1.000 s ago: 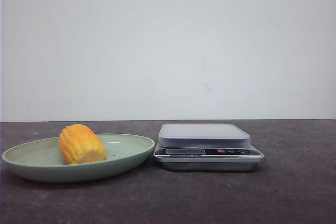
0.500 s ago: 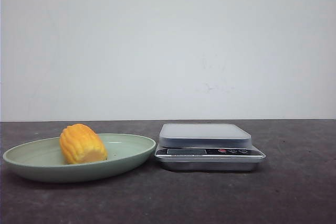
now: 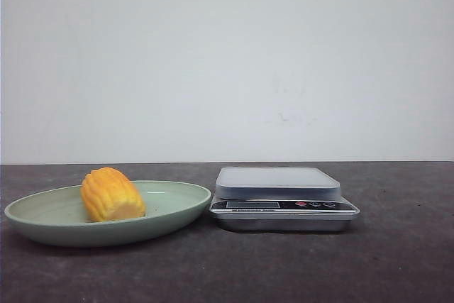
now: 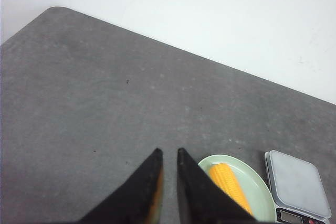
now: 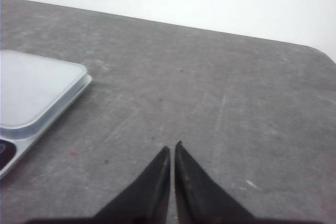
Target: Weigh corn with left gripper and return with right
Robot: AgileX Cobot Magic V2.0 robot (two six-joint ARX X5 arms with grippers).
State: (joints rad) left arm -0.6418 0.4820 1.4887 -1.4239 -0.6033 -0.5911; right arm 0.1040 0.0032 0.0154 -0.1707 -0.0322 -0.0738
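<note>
Corn (image 3: pixel 111 194) lying on its side in a pale green plate (image 3: pixel 174 207), left of plate centre, paler cut end turned toward the camera and slightly right. Plate resting on the dark grey bench (image 3: pixel 397 260), at 9 o'clock from the scale (image 3: pixel 282 199), rim just beside the scale's base; whether touching, cannot tell. Scale platform bare, display and small buttons along the front edge.

Neither arm showing in the front view. From the left wrist: left claw (image 4: pixel 169 153) up above bare bench, well apart from the plate (image 4: pixel 262 190), the two dark fingers (image 4: pixel 149 177) nearly together with only a narrow slit between, nothing gripped. Corn (image 4: pixel 229 185) seen there lengthwise in the plate, scale (image 4: pixel 297 184) just past it.

From the right wrist: right claw (image 5: pixel 172 149) likewise above bare bench, fingers (image 5: pixel 157 177) pressed almost tip to tip, clenched on nothing. Scale (image 5: pixel 31 90) corner visible off to the side, well apart from the tips. Plain white wall behind the bench.
</note>
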